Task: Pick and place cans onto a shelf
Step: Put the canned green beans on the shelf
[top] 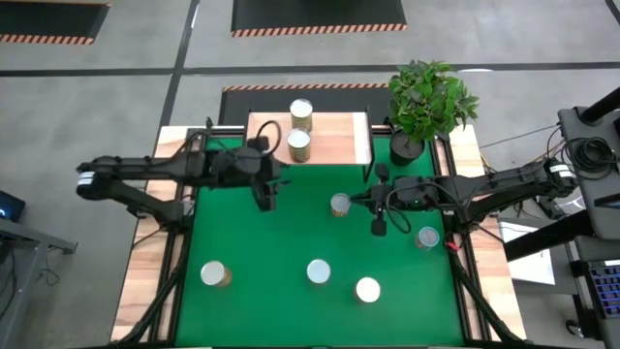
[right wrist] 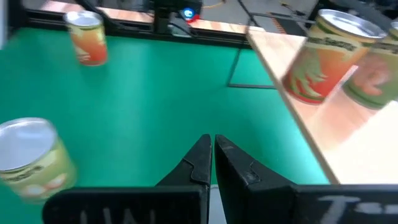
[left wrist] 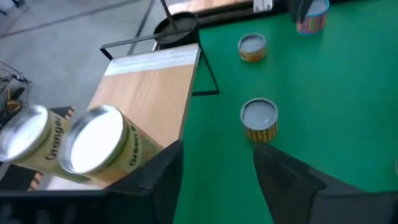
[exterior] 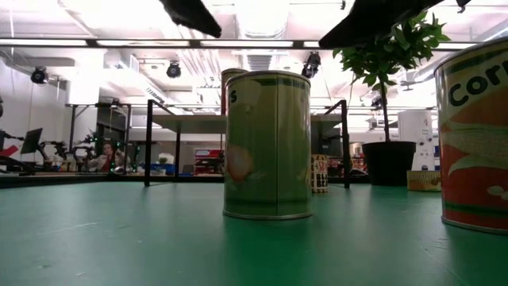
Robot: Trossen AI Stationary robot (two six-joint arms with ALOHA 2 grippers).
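The shelf [top: 329, 139] stands at the mat's far edge with two cans on its wood top [top: 301, 114] [top: 299, 145]; they also show in the left wrist view [left wrist: 99, 144] and the right wrist view [right wrist: 324, 55]. Several more cans stand upright on the green mat [top: 340, 205] [top: 427, 237] [top: 319, 272] [top: 367, 289] [top: 214, 274]. My left gripper [top: 265, 199] [left wrist: 217, 177] is open and empty, just in front of the shelf's left part. My right gripper [top: 378, 225] [right wrist: 213, 155] is shut and empty, just right of the can in front of the shelf's right part.
A potted plant in a black pot [top: 409, 145] stands at the shelf's right end. The shelf's thin black legs [exterior: 148, 141] rise from the mat. In the low view, one can [exterior: 267, 144] stands in the middle and another [exterior: 476, 135] close at the right.
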